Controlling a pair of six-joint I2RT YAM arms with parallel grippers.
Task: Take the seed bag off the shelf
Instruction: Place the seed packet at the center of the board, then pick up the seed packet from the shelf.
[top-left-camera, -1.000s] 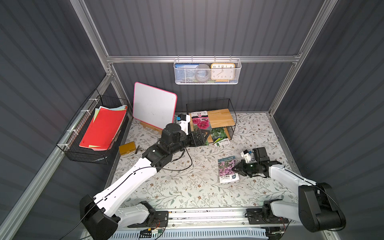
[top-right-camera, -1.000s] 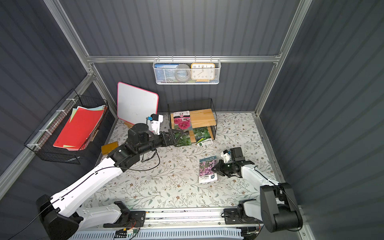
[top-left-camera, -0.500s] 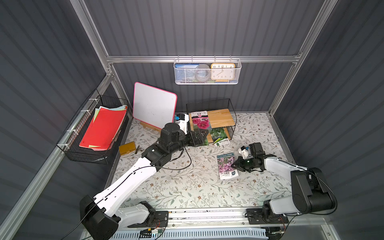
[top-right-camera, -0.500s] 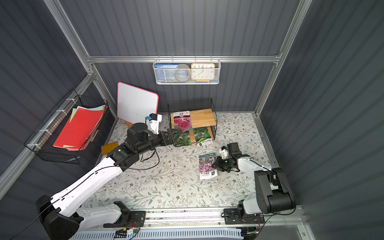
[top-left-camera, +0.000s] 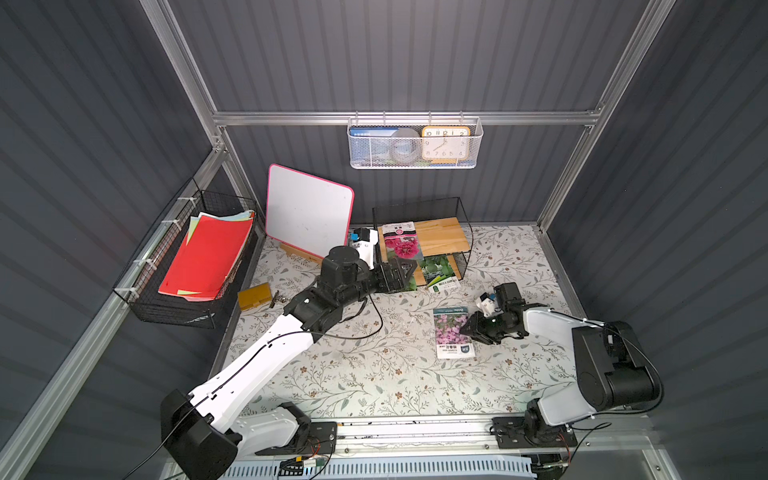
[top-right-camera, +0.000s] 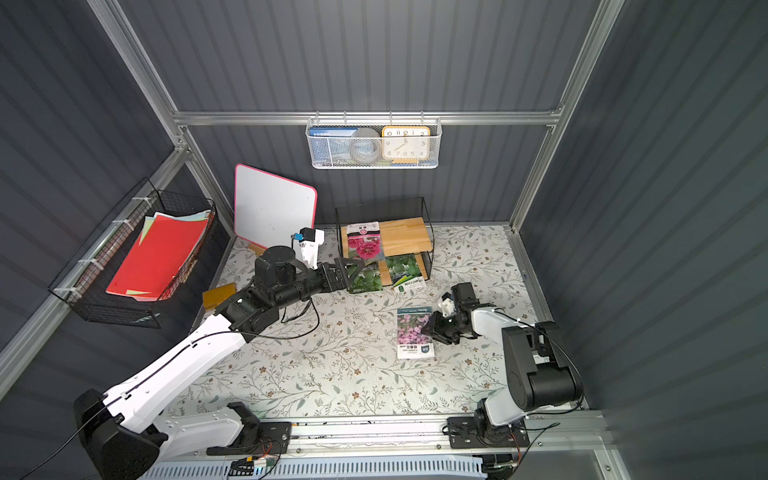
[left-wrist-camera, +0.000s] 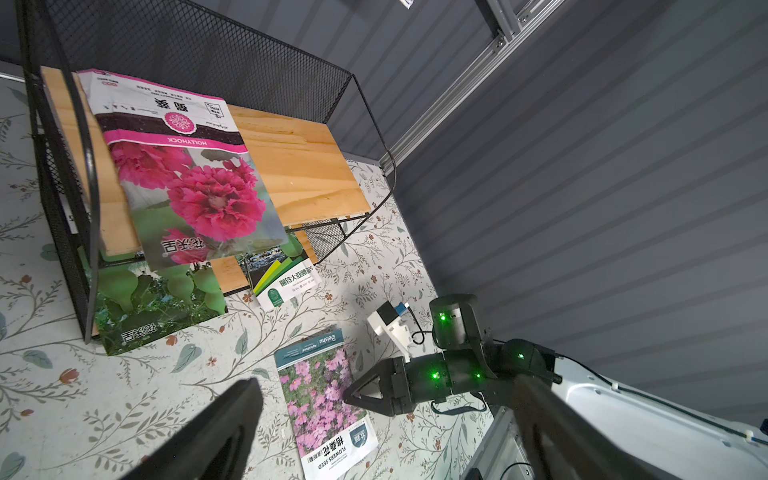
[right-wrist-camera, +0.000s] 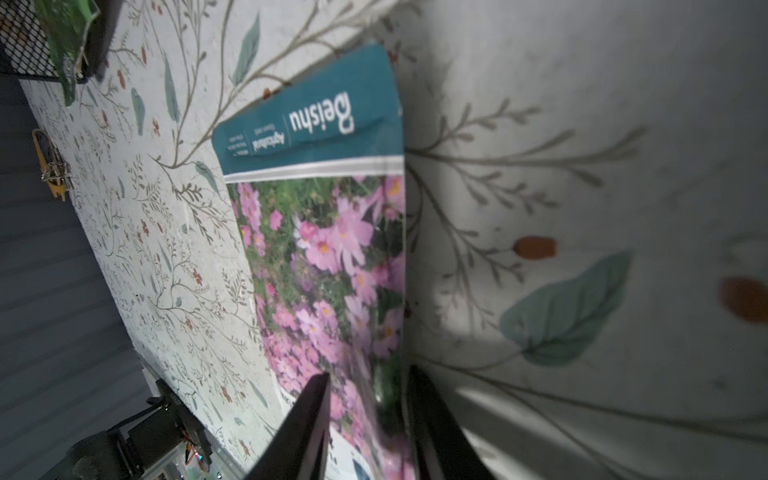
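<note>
I see left claw (top-left-camera: 407, 272) spread wide at shelf (top-left-camera: 442, 237) front, 12 o'clock on mat (top-left-camera: 374, 365). Hollyhock seed bag (top-left-camera: 401, 243) lies on upper tier. Right claw (top-left-camera: 464, 330) parted, straddling cosmos bag (top-left-camera: 451, 332) edge on mat, 5 o'clock from shelf. Bags look light, floppy, slick; I'd pinch overhanging front edge.

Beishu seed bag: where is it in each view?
In a top view: seed bag on the mat before the shelf.
In a top view: seed bag, same spot.
Left wrist: seed bag at right gripper.
Right wrist: seed bag close, edge between fingers.
Shared landmark: the right gripper.
</note>
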